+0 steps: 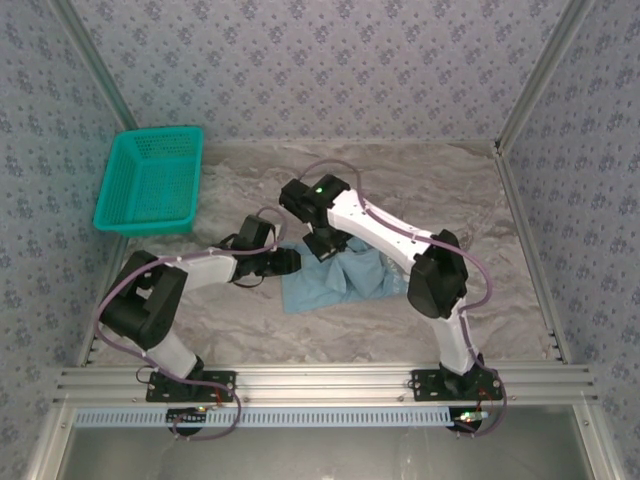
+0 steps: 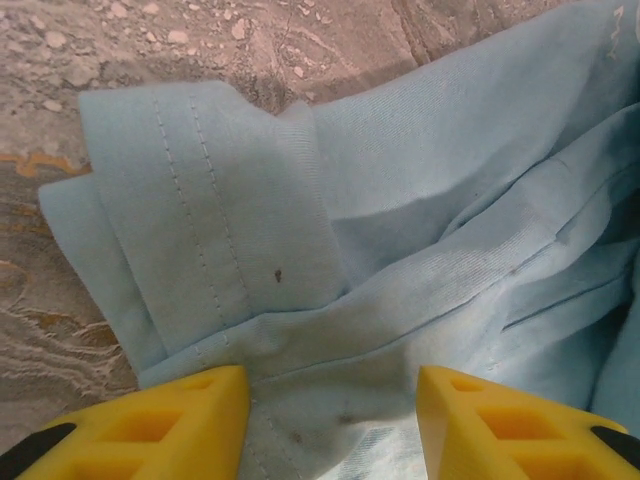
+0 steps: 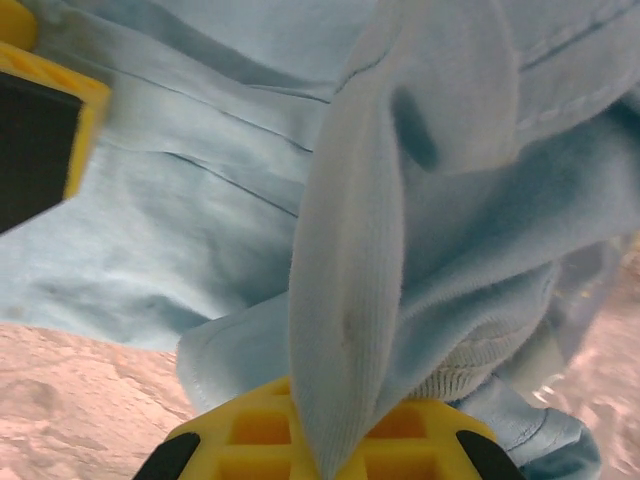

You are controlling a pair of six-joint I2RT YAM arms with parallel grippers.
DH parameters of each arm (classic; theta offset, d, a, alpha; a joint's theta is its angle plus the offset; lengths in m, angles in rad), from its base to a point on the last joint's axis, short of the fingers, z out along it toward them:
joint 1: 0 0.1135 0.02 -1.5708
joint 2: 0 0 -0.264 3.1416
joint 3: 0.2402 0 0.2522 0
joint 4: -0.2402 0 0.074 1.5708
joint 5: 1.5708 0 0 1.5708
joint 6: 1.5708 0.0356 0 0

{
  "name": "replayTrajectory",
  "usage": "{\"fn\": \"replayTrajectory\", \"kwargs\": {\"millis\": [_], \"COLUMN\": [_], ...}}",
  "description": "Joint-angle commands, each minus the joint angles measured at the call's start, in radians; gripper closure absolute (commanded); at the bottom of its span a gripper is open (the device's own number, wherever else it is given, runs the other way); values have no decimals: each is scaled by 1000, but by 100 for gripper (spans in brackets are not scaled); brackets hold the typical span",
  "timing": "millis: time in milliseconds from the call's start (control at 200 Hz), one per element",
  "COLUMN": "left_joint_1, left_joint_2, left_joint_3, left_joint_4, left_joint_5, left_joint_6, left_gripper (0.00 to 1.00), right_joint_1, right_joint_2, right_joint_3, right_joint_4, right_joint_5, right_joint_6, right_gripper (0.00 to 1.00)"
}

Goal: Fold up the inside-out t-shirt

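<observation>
Basket point(image 1: 150, 182) (teal) far left — apart from t-shirt point(image 1: 338, 278).

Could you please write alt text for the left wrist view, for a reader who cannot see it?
A crumpled light blue t-shirt lies on a marbled table, a stitched hem folded at left. The left tool is open, its yellow fingers apart over the cloth.

Bare bench point(image 1: 520, 300) open along the right and near sides, teal basket point(image 1: 150, 180) blocking the far left corner, crumpled t-shirt point(image 1: 340, 282) heaped mid-bench, left hand point(image 1: 292, 262) and right hand point(image 1: 325, 245) crowded at its far left edge, walls point(image 1: 300, 70) left, right and far.
</observation>
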Motion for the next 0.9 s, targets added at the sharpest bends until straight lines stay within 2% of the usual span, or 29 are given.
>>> {"fn": "replayTrajectory", "kwargs": {"millis": [0,235,350,460,545,754,894], "left_joint_1": [-2,-2,0,8,30,79,105], "left_joint_2": [-10,-5,-17,-39,-80,-212,-287], "left_joint_3": [-28,-30,-27,-31,-50,-77,-72], "left_joint_4": [-62,-61,-86,-128,-133,-172,-185], "left_joint_5": [-36,-38,-61,-107,-126,-183,-175], "left_joint_6": [10,9,-1,-22,-45,-56,-56], "left_gripper": [51,49,46,42,38,32,31], "right_joint_1": [5,-11,-28,-34,-40,-46,-73], "right_joint_2": [-5,-4,5,-25,-62,-118,-252], "right_joint_3": [-24,-81,-98,-125,-159,-209,-327], "right_joint_4": [77,203,267,311,344,404,429], "right_joint_5": [-130,-262,-347,-385,-413,-456,-413], "right_joint_6": [25,51,74,86,90,83,81], "right_gripper": [100,100,91,76,71,65,62]}}
